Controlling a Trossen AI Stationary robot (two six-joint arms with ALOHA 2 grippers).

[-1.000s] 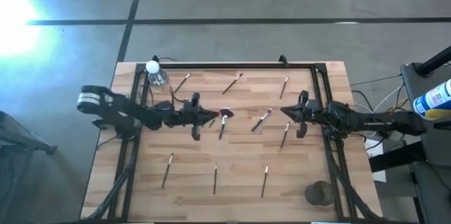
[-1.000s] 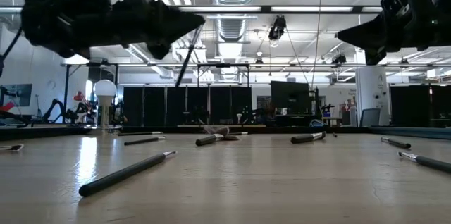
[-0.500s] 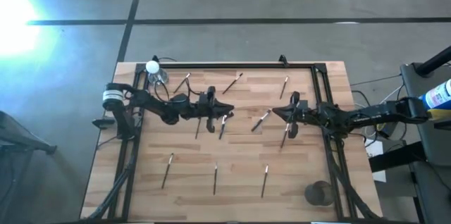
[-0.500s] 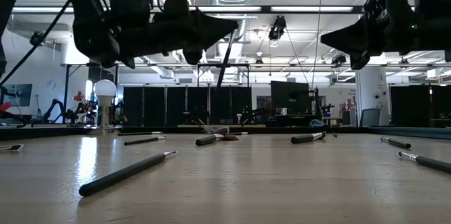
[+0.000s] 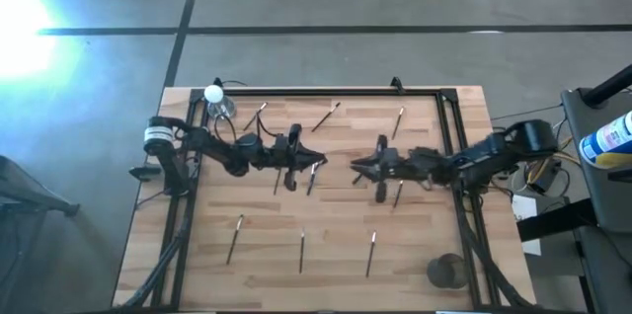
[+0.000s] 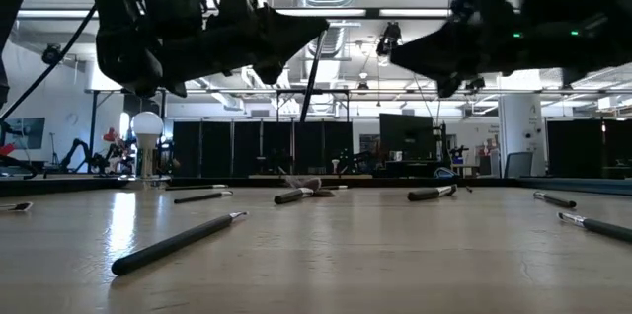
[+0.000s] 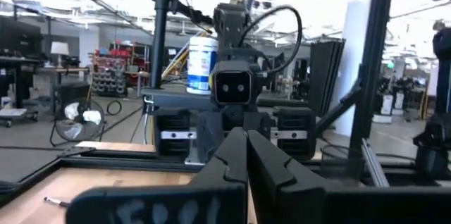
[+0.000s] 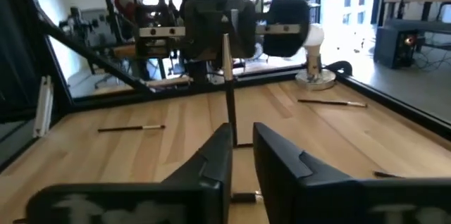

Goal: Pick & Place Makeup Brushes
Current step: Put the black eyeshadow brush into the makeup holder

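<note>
My left gripper [image 5: 321, 163] hovers over the middle of the table, shut on a thin dark makeup brush [image 6: 310, 87] that hangs below it. My right gripper [image 5: 354, 164] faces it from the right, a short way off. In the right wrist view its fingers stand a little apart, open [image 8: 243, 146] with the hanging brush showing upright beyond the gap. Several more makeup brushes lie flat on the wood, among them one with a wide red head [image 6: 299, 193] and a long dark one [image 6: 178, 242] near the front. My left gripper pinches the brush's upper end [image 8: 225, 39] between its two shut fingers. The fingers come about level from the table's left. The brush hangs below them, slightly slanted, its lower end [image 6: 302, 119] clear of the table.
A clear bottle with a round white cap [image 5: 215, 100] stands at the far left corner. A dark cup [image 5: 446, 272] stands at the near right corner. A black frame rail [image 5: 326, 90] runs along the table's far side and down both flanks.
My right gripper has gone a good way toward the table's left, closing on my left gripper. My left gripper first went toward the table's right with the brush hanging from it, then kept still. The brushes on the table have not moved.
</note>
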